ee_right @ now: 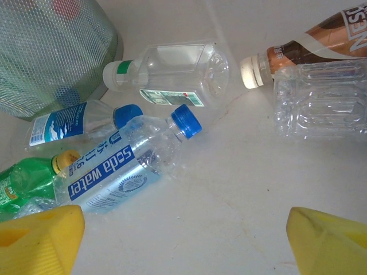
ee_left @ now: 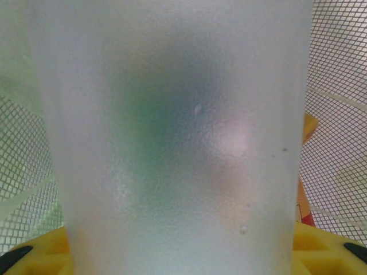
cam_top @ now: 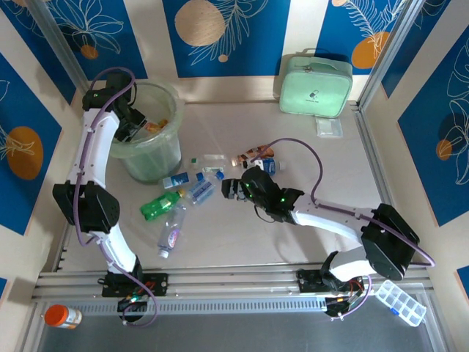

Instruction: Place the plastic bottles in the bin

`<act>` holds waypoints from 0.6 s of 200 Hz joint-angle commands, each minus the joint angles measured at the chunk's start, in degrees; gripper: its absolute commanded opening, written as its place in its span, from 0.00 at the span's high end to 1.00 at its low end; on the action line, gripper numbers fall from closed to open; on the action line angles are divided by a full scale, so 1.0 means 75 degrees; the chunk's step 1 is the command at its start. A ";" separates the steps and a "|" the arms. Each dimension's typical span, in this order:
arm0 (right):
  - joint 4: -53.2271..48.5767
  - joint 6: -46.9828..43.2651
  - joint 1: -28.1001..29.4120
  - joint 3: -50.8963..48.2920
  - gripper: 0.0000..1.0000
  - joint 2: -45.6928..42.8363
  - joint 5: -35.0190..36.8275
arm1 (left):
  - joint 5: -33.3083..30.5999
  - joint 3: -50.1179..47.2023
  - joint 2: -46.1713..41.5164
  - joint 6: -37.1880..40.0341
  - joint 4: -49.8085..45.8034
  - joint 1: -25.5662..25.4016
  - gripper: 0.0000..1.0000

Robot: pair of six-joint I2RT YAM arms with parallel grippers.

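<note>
The pale table (cam_top: pixel 293 235) carries the bin (cam_top: pixel 167 150) at its far left, and the left gripper (cam_top: pixel 138 126) hangs inside the bin's mouth. In the left wrist view its yellow fingers (ee_left: pixel 40 249) sit against both sides of a frosted bottle (ee_left: pixel 178 132), clamped on it, with the bin's meshed wall behind. The right gripper (cam_top: pixel 233 189) is low over the table with its fingers (ee_right: pixel 37 238) spread wide and nothing between them. Just ahead of it lies the soda water bottle (ee_right: pixel 123 166), blue cap towards the gripper's middle. The green bottle (ee_right: pixel 20 183) touches that bottle's left side. A clear white-capped bottle (ee_right: pixel 172 71) lies farther off, and a brown-labelled bottle (ee_right: pixel 309 43) to the far right.
</note>
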 commanded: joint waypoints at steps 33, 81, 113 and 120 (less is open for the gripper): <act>-0.0171 -0.0118 0.0081 0.0285 0.09 0.0128 0.0084 | 0.0129 0.0064 -0.0191 0.0346 -0.0540 0.0091 0.40; -0.0162 -0.0118 0.0081 0.0283 0.09 0.0146 0.0085 | 0.0073 0.0239 -0.0723 0.0291 -0.0707 0.0090 0.25; -0.0152 -0.0106 0.0095 0.0277 0.09 0.0129 0.0084 | -0.0159 0.0455 -0.0925 0.0395 -0.0880 0.0091 0.16; -0.0145 -0.0106 0.0095 0.0277 0.09 0.0130 0.0084 | -0.0199 0.0505 -0.0946 0.0399 -0.0933 0.0091 0.17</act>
